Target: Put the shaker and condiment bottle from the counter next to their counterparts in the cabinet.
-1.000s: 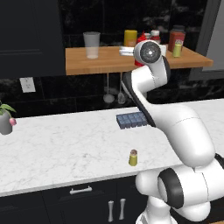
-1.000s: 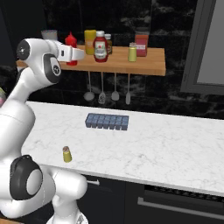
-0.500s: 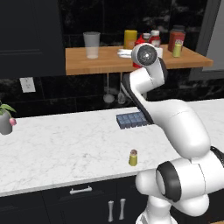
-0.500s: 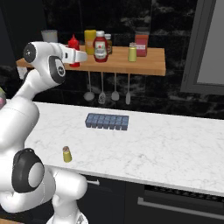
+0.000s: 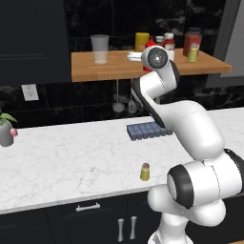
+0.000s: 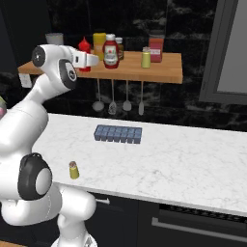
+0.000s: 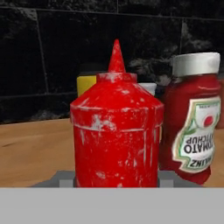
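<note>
My gripper (image 6: pixel 95 60) is up at the wooden shelf (image 6: pixel 159 75), clamped on the plain red squeeze bottle (image 7: pixel 116 135), which stands upright right in front of my hand camera. Just to its right stands the white-capped ketchup bottle (image 7: pixel 195 118), and the tall yellow bottle (image 7: pixel 85 84) peeks out behind it on the left. Further right along the shelf sits the brighter yellow-green shaker (image 6: pixel 145 58). Down on the white marble counter (image 5: pixel 62 162), the small yellow-green shaker (image 5: pixel 145 172) stands upright near the front edge, well apart from the blue tray (image 5: pixel 147 130) nearer the wall.
</note>
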Controlling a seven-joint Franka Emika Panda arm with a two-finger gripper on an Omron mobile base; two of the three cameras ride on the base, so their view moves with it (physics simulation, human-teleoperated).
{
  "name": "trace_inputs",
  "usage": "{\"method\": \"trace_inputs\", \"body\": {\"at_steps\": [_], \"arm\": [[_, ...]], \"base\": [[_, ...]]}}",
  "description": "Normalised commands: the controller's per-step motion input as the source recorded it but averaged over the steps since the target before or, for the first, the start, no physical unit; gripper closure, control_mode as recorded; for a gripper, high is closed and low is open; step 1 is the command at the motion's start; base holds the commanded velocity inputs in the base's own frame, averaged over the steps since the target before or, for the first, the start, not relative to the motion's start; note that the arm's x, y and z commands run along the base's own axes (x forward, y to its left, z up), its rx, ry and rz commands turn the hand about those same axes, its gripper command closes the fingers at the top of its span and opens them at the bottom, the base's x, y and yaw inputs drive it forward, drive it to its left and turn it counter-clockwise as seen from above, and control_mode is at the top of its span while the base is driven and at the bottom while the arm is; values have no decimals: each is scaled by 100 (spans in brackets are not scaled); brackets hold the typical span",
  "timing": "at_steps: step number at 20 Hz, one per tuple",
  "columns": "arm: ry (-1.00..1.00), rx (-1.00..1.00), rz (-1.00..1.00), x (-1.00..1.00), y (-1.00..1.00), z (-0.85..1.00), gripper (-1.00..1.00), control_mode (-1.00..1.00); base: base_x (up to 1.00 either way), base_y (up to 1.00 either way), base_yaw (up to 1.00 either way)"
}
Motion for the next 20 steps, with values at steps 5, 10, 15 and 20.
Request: {"method": "trace_inputs", "body": {"at_steps": [5, 10, 15, 20], "arm": [[0, 0, 0, 47, 0, -15, 100, -100], [0, 0, 0, 37, 0, -22, 100, -100], [-1, 0, 0, 21, 0, -23, 100, -100], [-4, 0, 0, 28, -6, -21, 100, -100]], "base": [[0, 0, 0], [0, 0, 0], [0, 0, 0], [0, 0, 0]]}}
